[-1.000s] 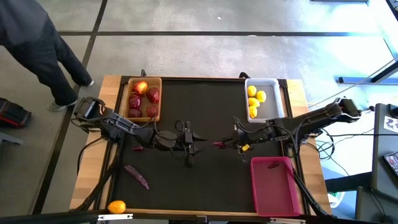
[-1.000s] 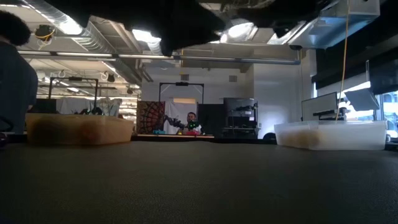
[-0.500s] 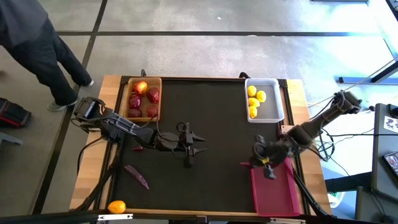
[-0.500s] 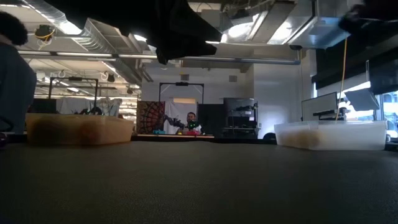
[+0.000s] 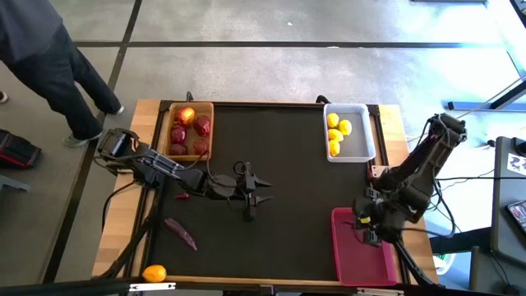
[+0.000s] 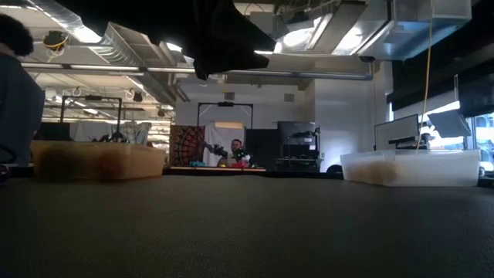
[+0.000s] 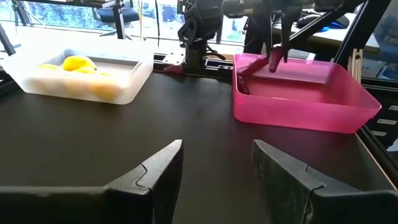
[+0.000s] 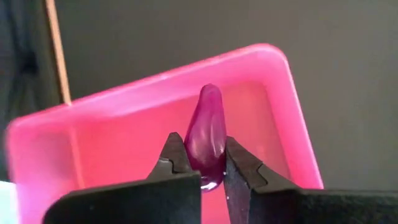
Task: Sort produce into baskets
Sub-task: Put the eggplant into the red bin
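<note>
Right hand [image 8: 205, 163] pinches a purple-red piece [image 8: 206, 132] above the pink basket [image 5: 363, 249], while the left hand [image 7: 216, 163] hangs spread over mid-counter [image 5: 288, 156].

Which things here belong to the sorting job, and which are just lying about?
Job:
- purple piece held in right hand over the pink basket
- orange-tan basket of red fruits
- white basket of lemons
- purple piece on mat
- orange fruit
- left hand, open

Lying about:
- person beside the table
</note>
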Controlling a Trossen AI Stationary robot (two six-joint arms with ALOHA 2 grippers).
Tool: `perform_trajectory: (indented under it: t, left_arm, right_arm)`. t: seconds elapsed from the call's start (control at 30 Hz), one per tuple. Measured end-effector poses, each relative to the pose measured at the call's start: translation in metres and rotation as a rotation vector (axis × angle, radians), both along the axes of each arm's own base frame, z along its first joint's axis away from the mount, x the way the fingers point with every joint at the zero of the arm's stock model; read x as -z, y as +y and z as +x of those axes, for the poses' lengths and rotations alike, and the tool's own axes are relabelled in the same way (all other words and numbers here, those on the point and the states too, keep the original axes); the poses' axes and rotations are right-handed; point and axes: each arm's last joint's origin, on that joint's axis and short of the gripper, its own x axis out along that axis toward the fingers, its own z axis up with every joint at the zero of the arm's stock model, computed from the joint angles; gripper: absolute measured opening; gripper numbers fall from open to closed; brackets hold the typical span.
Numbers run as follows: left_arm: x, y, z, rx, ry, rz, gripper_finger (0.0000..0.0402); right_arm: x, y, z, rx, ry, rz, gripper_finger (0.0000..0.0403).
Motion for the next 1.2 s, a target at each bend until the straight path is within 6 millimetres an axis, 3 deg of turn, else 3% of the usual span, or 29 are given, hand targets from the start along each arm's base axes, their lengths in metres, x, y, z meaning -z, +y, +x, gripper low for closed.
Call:
perform_trajectory:
  t: [0.3,0.53,1.03,1.2]
  left_arm:
    - [0.000,0.000,0.000,0.000,0.000,0.000,0.0187]
    - [0.000,0.001,0.000,-0.001,0.000,0.003,0.0187]
    - [0.000,0.001,0.000,-0.001,0.001,0.005,0.0187]
    - [0.000,0.001,0.000,0.001,0.001,0.010,0.0187]
  right_arm:
    - [0.045,0.009,0.001,0.012,0.111,-0.066,0.0021]
    - [0.063,0.010,0.002,0.058,0.157,-0.113,0.0026]
    - [0.064,0.011,-0.001,0.059,0.259,-0.062,0.0188]
    - [0.036,0.013,0.011,0.061,0.247,-0.048,0.0197]
